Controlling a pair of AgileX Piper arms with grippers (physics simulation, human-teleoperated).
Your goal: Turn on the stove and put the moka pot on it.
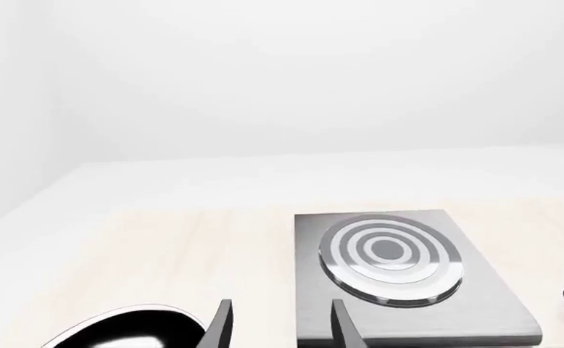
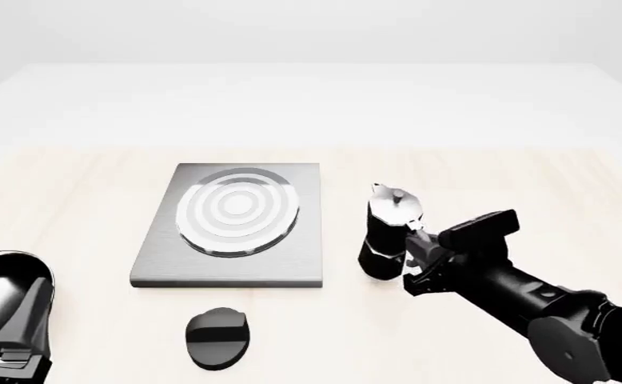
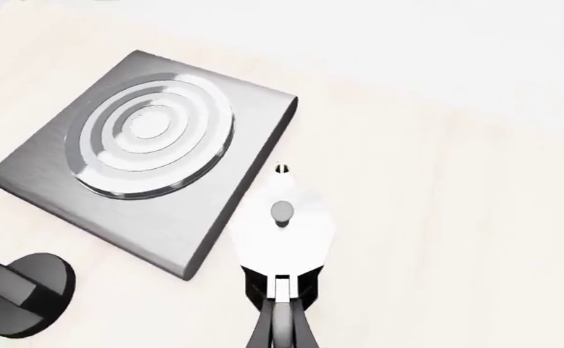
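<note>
pot: moka pot [image 2: 388, 234] upright on the table, just right of the stove [image 2: 237, 228], not on it; spout faces away from the arms, handle faces the right arm, so likely lined up for a handle grab
right gripper: right gripper [image 2: 410, 258] at the pot's handle side; in the right wrist view the fingers [image 3: 280, 319] look pinched close together on the handle [image 3: 280, 284]; reads as gripping the pot, pot base apparently on the table, not lifted
stove: flat grey slab, ring burner [image 2: 237, 210] bare, nothing on it; free for the pot
knob: black oval knob [image 2: 218, 338] on the table near the stove's front edge, apart from it; no gripper on it; can't tell on or off
left gripper: left gripper [image 1: 280, 330] parked low at front left, jaws apart, holding nothing; points toward the stove's near edge
pan: black pan [image 2: 1, 298] by the left arm, partly cut off by the frame
table: pale wood-look top [image 2: 482, 172], smooth, flat
room: plain white walls [image 1: 282, 72], even light, nothing else seen
</note>
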